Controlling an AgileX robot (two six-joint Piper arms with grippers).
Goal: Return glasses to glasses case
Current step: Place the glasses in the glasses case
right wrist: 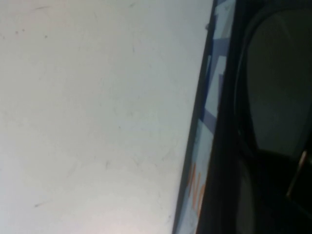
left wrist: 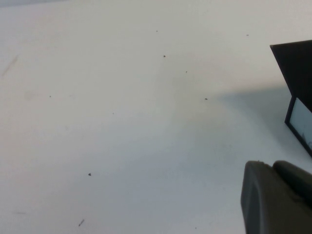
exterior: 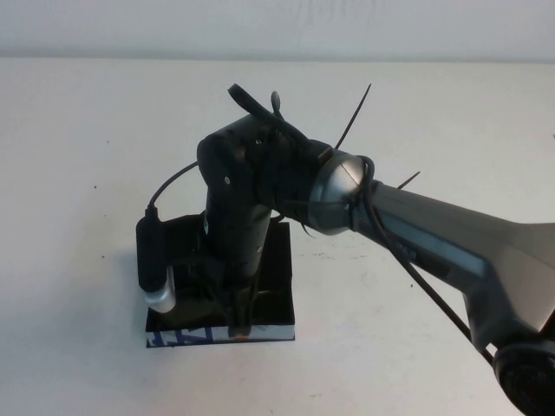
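Reaching in from the four o'clock edge of the high view, the right arm (exterior: 451,243) stretches across a plain white table (exterior: 87,173) and bends down at its wrist so that the right gripper (exterior: 238,325) points straight into the glasses case (exterior: 276,286), a black box lying a little toward seven o'clock from the table's middle, with its light, blue-printed front edge facing six o'clock. The arm's dark wrist covers most of the case, so the fingers' spread cannot be told there. A pale wall (exterior: 277,26) runs along the table's far side at twelve o'clock, and the surface around the case is bare white. In the left wrist view, the same white tabletop (left wrist: 122,122) fills nearly everything, marked only by a few tiny dark specks; a corner of the black case (left wrist: 297,73) and a sliver of its light edge show at the side, and a dark part of the left gripper (left wrist: 275,200) juts in at one corner, hovering well apart from the case, its fingers' state impossible to tell. In the right wrist view, the case's light edge with blue and orange print (right wrist: 207,146) cuts across the white table (right wrist: 97,122), and just inside the black wall lies a dark-rimmed lens of the glasses (right wrist: 278,92), still held by the right gripper.
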